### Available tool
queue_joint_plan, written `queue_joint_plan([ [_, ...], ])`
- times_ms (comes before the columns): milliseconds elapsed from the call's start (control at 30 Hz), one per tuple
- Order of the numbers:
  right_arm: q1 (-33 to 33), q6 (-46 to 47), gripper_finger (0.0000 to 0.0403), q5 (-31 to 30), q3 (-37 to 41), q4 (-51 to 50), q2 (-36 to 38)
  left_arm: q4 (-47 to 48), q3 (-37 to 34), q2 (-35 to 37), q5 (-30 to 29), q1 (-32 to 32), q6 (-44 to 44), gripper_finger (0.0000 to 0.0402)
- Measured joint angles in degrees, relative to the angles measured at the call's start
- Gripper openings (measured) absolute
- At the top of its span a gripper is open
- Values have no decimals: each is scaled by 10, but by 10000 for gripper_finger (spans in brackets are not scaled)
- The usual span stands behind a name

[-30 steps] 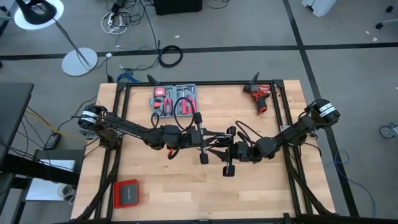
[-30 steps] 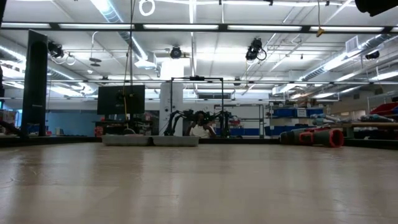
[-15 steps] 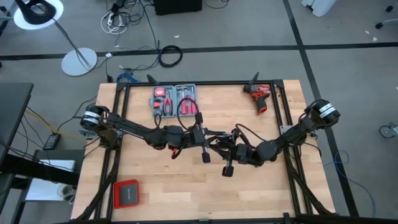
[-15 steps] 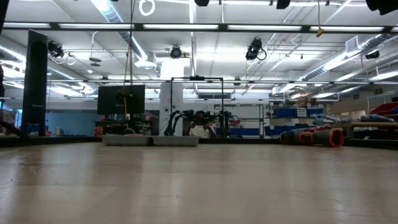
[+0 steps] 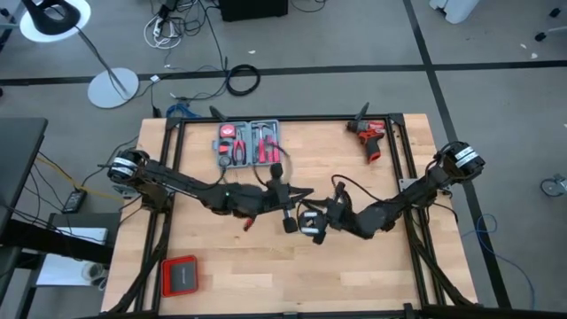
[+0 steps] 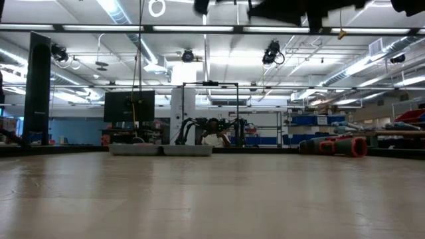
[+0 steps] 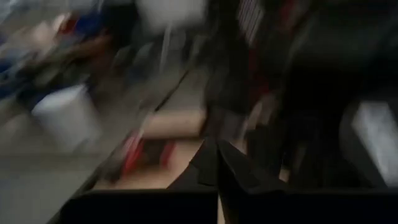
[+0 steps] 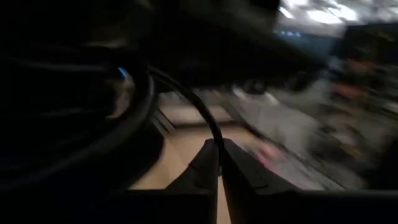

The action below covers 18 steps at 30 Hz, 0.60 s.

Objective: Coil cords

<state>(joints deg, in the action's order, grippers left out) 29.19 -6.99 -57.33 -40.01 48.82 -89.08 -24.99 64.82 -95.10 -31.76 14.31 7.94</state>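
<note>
Nearest to us, at the table's (image 5: 354,266) front left corner, lies a flat red-and-black box (image 5: 180,276), well apart from everything else.

Moving in to the middle of the table, both arms meet, lifted off the wood; from the low camera we see only dark arm parts (image 6: 285,8) along the upper edge of the picture. The right gripper (image 8: 217,162) has its fingers pinched almost together, and the thin black cable (image 8: 198,112) curves down right into their tips, so it looks clamped on the cable, though the wrist picture is smeared and we say that with some caution. From above, the cable loops up just behind that gripper, held off the table between the two arms. The left gripper (image 7: 217,171) sits just beside it, fingers pressed tight against each other; whether any cable is caught between them, we cannot tell. We cannot pick out the plug block for certain among the dark gripper parts.

Further back, along the far edge, the grey tool case (image 5: 250,142) lies open with red-handled tools inside, and a red drill (image 5: 370,137) lies toward the far right corner.

Beyond the table, on the floor, we see a coil of black cord (image 5: 242,80) and a round white lamp base (image 5: 113,87).
</note>
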Motion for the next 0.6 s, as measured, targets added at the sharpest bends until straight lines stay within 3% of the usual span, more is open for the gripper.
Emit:
queue_joint_plan([
  [100, -6, 65, 46, -84, 0, -144, 0, 15, -50, -7, -52, -3, -48, 0],
  [167, -19, 146, 64, -74, 0, -237, 0, 0, -99, -8, -54, -13, -103, 0],
  [267, -29, 251, 85, 35, 0, -334, 0, 0, -176, -9, -48, -31, -203, 0],
  [400, -41, 318, 96, 200, 0, -419, 1, -50, -247, -10, -15, -31, -281, 0],
  [600, -41, 329, 96, 296, 0, -475, 1, -54, -272, -10, -1, -18, -321, 0],
])
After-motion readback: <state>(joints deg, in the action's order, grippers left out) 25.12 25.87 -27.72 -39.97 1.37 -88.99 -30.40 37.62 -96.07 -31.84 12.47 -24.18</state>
